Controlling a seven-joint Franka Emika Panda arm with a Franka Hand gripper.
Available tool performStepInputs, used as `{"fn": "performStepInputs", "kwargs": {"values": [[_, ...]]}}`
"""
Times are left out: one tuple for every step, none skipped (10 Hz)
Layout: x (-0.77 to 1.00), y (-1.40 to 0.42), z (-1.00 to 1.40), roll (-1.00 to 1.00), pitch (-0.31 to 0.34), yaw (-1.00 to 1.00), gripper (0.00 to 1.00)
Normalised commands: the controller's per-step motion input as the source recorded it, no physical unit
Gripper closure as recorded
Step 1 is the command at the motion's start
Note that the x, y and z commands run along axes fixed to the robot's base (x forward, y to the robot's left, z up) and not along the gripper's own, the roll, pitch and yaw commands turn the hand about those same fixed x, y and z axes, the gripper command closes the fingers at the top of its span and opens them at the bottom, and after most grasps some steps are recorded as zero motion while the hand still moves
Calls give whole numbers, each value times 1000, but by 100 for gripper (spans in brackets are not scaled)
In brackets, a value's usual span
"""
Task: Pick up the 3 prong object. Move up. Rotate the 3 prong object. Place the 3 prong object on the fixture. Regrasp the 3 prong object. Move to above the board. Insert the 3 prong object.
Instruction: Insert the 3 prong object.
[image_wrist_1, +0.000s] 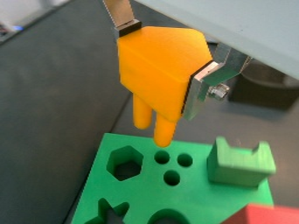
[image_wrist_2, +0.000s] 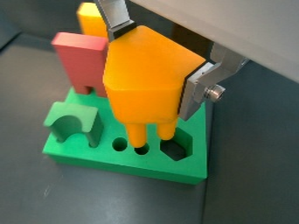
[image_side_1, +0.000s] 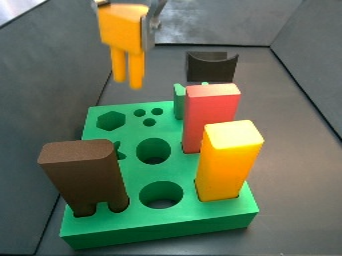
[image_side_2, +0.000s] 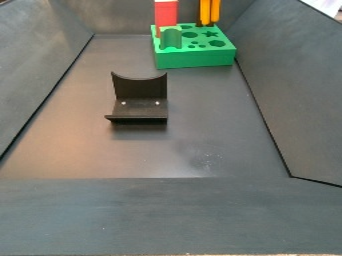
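a robot test cell in a lab. dark walled bin, the fixture inside. the gripper hangs above the board.

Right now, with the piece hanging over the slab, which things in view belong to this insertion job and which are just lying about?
Job: 3 prong object, held prongs down by the gripper; green board with its small holes below; fixture on the floor, apart from the board.

Lying about: red block, yellow-orange block, brown block with legs, green block.

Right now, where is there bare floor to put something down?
The dark floor around the dark L-shaped fixture is bare toward the near wall. The green slab board is crowded with blocks; above it the hand holds the orange pronged piece.
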Motion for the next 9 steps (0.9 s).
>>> {"fn": "performStepInputs", "kwargs": {"values": [[14, -60, -486, -20, -37, -940, 100], [177, -57, -494, -1, -24, -826, 100], [143, -86, -511, 0, -49, -660, 100], [166, -114, -523, 6, -79, -597, 100], [254, -63, -449, -11, -126, -577, 100], [214, 0, -409, -20, -141, -520, 100], [83, 0, -343, -4, -136, -383, 100], [-63, -29, -289, 0, -124, -54, 100], [-177, -54, -297, 0, -147, 0, 100]]}}
